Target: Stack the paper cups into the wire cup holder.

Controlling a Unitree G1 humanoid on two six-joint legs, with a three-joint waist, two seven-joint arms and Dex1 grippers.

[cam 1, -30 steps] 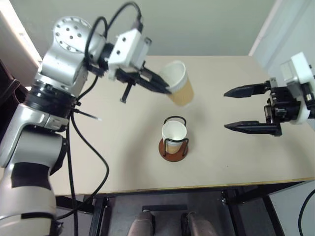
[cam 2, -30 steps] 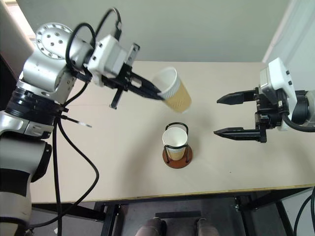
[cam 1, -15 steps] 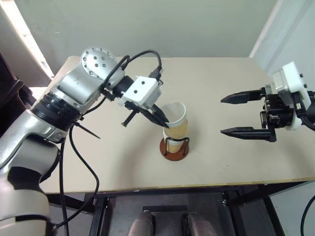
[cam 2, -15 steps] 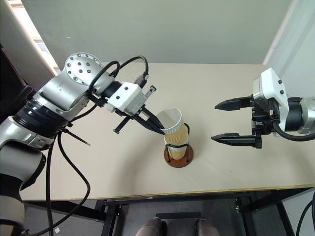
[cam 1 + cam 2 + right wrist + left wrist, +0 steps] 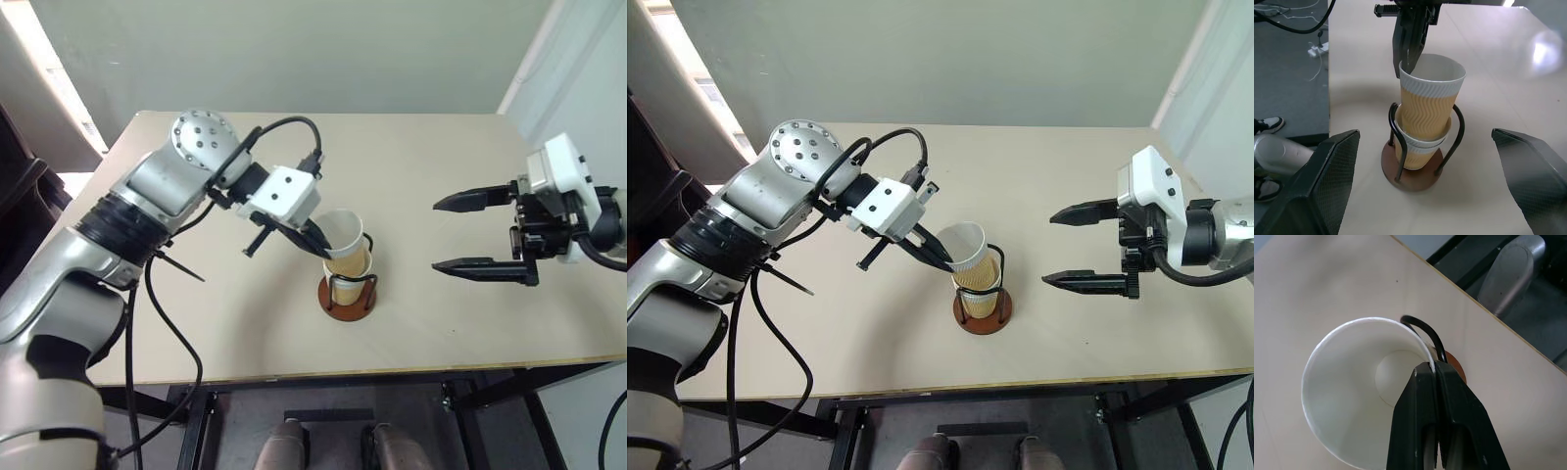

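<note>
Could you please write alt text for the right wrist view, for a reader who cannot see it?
The left gripper pinches the rim of a paper cup, lowering it partway into another cup seated in the wire cup holder on the table. The right gripper's fingers spread wide on either side in the foreground.

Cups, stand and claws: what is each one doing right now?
Top paper cup: upright, pinched at the rim, partly nested in the lower cup.
Lower paper cup: sitting in the stand.
Wire cup holder: upright on the table.
Left claw: shut on the top cup's rim.
Right claw: open, holding nothing.
</note>
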